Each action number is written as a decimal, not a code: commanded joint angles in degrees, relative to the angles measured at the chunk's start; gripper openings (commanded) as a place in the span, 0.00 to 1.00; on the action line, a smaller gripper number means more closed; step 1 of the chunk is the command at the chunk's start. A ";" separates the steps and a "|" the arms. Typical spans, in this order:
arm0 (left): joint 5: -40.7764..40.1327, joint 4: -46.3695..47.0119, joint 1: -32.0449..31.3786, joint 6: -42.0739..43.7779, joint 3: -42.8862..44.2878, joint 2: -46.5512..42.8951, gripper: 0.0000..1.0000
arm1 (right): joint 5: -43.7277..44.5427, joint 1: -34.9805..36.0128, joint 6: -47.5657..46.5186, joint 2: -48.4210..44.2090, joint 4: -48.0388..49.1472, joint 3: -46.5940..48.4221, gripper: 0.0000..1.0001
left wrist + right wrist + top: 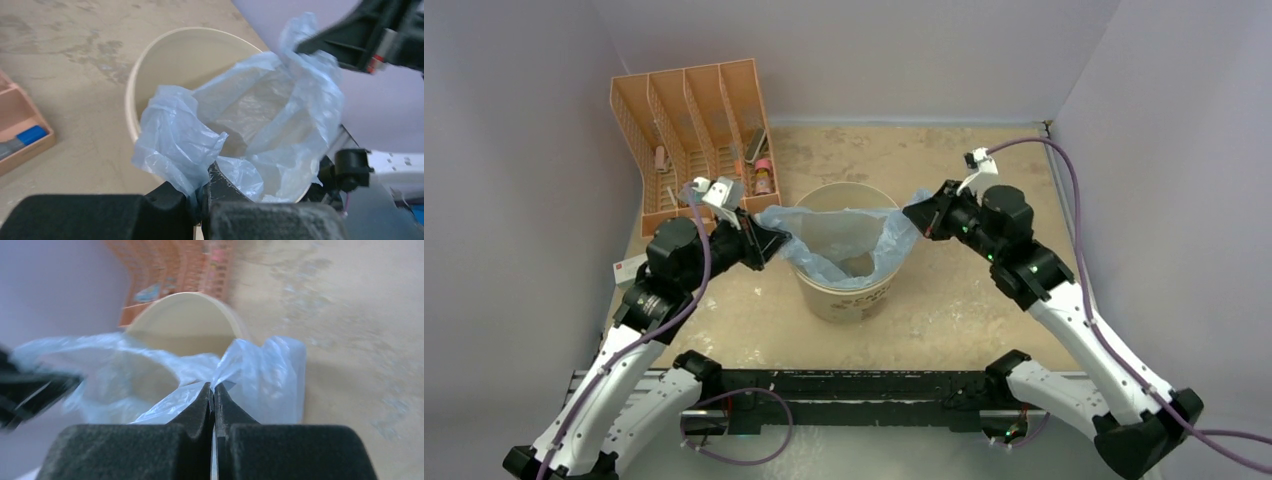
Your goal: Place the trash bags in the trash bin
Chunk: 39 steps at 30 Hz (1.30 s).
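Top external view: the left claw [769, 240] and the right claw [914, 213] were each closed tight on an opposite edge of the thin, translucent light-blue plastic bag [844, 235], which was stretched between them across the mouth of the round cream-beige plastic bucket [849, 300], its middle sagging inside. The bucket stood on the mottled tan table [984, 300] between the two claws; the orange slotted plastic rack [694, 130] stood beyond the left claw, apart from the bucket. Left wrist view: the left claw [202, 192] pinched a crumpled fold of the bag [270, 115], the bucket rim [132, 95] lay just ahead of its fingertips, and the right claw [320, 45] gripped the bag's far edge. Right wrist view: the right claw [214, 390] had its jaws pressed together on a bunched corner of the bag [270, 375], with the bucket [190, 315] directly ahead and the left claw [45, 387] blurred at the bag's opposite side.
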 commanded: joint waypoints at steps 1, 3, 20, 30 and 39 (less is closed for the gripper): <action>-14.83 -3.75 0.26 1.72 3.36 -2.89 0.00 | -15.98 -0.15 -6.33 -8.63 11.20 -2.31 0.00; -19.66 -6.18 0.25 1.93 3.46 -4.06 0.00 | -18.84 -0.09 -9.46 -11.22 11.13 -2.35 0.00; -17.96 -7.50 0.25 -0.68 -3.24 -5.76 0.00 | -16.56 -0.10 -6.00 -14.87 -0.35 -10.85 0.00; -16.51 -4.68 0.25 -3.83 -9.44 -4.67 0.00 | -6.29 -0.14 -4.54 -16.58 -1.51 -9.90 0.00; -13.01 0.52 0.25 -6.01 -14.15 -1.99 0.00 | 0.00 -0.16 -0.91 -14.57 -2.03 -13.99 0.00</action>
